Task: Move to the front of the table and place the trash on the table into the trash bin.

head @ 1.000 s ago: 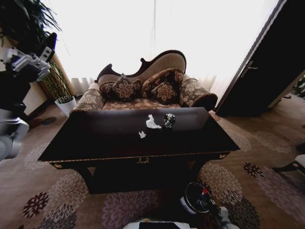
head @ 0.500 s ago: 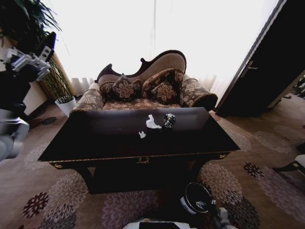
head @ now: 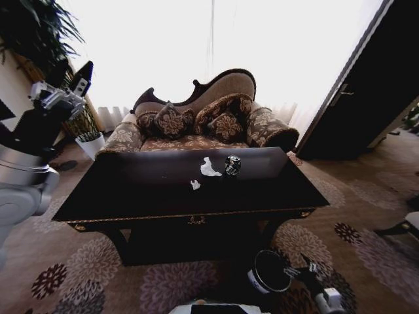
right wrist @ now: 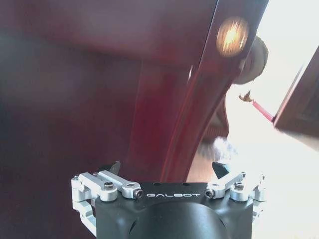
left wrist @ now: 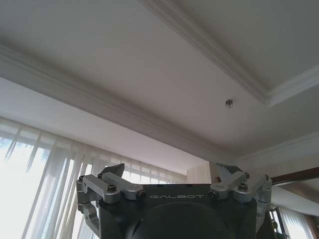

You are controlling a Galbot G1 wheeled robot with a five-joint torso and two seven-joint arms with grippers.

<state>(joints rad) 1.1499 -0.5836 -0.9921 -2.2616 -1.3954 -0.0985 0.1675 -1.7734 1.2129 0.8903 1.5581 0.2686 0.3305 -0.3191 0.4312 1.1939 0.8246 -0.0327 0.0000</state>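
Now we face the table (head: 131, 190), its top carrying the trash: two white paper scraps (head: 208, 169) and a crushed can (head: 232, 165) near the middle. Our left gripper (head: 69, 88) is raised high at the left, fingers spread. Our right gripper (head: 298, 269) hangs low beside the bin (head: 270, 271), fingers apart. Both wrist housings read GALBOT (left wrist: 177, 196).

left end effector (head: 65, 82) still raised high at the left, right end effector (head: 302, 268) risen beside trash bin (head: 270, 271)

Trash (head: 218, 167) on table (head: 131, 190); trash bin (head: 270, 271) before table, right.
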